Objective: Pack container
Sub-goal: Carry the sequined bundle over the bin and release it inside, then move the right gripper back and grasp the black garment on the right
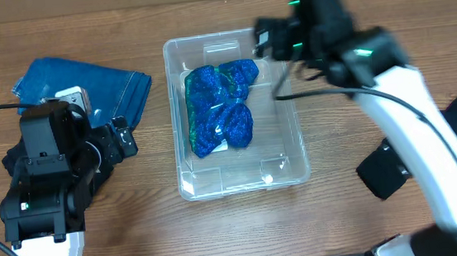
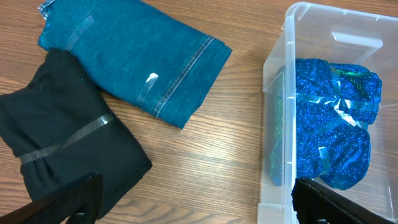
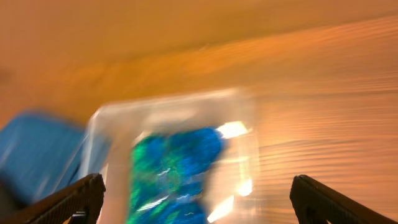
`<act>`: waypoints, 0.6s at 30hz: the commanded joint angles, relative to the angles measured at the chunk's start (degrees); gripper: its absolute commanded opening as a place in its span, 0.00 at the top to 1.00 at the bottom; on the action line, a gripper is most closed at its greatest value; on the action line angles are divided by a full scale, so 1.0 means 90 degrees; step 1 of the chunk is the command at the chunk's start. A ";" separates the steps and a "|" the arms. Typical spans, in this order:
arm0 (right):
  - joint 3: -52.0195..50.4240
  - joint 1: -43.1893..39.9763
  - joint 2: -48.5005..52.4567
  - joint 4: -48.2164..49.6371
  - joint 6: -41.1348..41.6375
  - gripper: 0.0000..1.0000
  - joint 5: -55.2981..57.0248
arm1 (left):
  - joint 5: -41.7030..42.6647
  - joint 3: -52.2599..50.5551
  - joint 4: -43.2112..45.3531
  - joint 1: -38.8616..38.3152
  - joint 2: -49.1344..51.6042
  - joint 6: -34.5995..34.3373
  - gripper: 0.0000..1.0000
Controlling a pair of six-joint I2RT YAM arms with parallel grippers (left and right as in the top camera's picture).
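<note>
While left gripper (image 2: 196, 183) and right gripper (image 3: 198, 180) gape empty, denim (image 1: 83, 78) lies upper left, nearest left. Container (image 1: 172, 116) sits frame centre.

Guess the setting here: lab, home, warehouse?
Probably a robot test bench in a lab: a left arm and right arm at a wood-grain table, a clear container holding a sparkly blue bundle, and taped folded clothes beside it.
</note>
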 commanded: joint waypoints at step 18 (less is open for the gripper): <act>-0.6030 -0.7189 -0.0197 0.1511 0.0435 0.00 -0.1836 | -0.0034 0.0134 0.0058 -0.0039 0.0005 -0.0044 0.00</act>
